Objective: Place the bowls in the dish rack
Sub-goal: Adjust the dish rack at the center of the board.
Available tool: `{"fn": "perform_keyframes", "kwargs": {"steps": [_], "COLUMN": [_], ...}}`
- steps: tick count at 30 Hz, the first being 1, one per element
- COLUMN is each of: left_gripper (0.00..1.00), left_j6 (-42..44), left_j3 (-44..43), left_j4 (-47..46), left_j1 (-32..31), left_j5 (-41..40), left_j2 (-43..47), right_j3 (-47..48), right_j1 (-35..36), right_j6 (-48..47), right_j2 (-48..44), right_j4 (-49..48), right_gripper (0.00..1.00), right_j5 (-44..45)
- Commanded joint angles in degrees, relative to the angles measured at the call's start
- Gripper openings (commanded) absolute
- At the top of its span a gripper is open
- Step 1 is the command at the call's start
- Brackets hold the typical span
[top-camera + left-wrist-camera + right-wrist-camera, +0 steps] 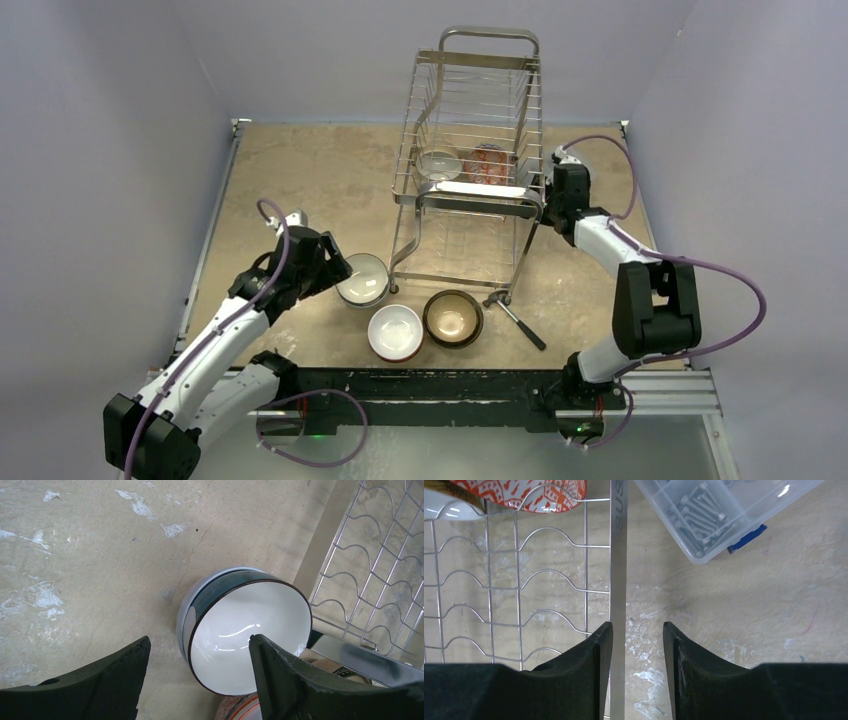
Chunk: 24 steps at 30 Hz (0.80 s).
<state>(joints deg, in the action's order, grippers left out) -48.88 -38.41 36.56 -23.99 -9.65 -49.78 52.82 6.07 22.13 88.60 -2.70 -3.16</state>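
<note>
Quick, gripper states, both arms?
Left gripper: open, straddling the bowl rim, not gripping.
Right gripper: partly open, dish rack bar in the gap, not clamped.

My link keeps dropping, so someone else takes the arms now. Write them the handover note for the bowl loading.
Left gripper: jaws open, straddling the wall of the dark-rimmed bowl on the table beside the dish rack; not gripped yet.
Right gripper: jaws open around the rack's side bar, not clamped.
Done: two bowls sit on the lower tier, a pale bowl and a red-patterned bowl.
Left: three on the table, the one at the left gripper, plus a white bowl and a brown bowl in front of the rack.
</note>
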Motion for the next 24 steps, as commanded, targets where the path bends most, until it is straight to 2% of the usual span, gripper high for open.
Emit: {"fn": "perform_keyframes", "kwargs": {"steps": [1, 11, 15, 19, 22, 23, 24], "left_gripper": [0.7, 0.63, 0.62, 0.61, 0.61, 0.61, 0.61], "left_j6": [0.95, 2.23, 2.76, 2.75, 2.82, 3.0, 3.17], "left_j3": [0.8, 2.69, 2.86, 2.99, 2.97, 2.91, 2.77], "left_j4": [-1.16, -3.11, -3.62, -4.48, -5.35, -5.57, -5.76], "left_j1": [0.43, 0.42, 0.43, 0.39, 0.43, 0.43, 0.43], "left_j5": [0.66, 3.01, 3.11, 3.38, 3.95, 4.26, 4.63], "left_j2": [-0.23, -0.45, -0.65, -0.92, -1.34, -1.5, -1.62], "right_j3": [3.12, -2.93, -3.93, -4.74, -4.53, -3.87, -3.3], "right_j1": [-0.43, -0.31, -0.26, -0.18, -0.04, -0.04, -0.08], "right_j6": [-1.46, -2.25, -2.18, -2.66, -3.19, -3.39, -3.56], "right_j2": [-2.56, -4.01, -1.49, 0.22, 0.32, 0.49, 0.66], "right_j4": [1.36, -2.0, -0.06, 1.02, 1.04, 1.5, 1.81], "right_gripper": [0.45, 0.51, 0.47, 0.33, 0.06, 0.01, 0.0], "right_j5": [2.67, -14.85, -9.89, -6.64, -4.39, -3.67, -2.73]}}
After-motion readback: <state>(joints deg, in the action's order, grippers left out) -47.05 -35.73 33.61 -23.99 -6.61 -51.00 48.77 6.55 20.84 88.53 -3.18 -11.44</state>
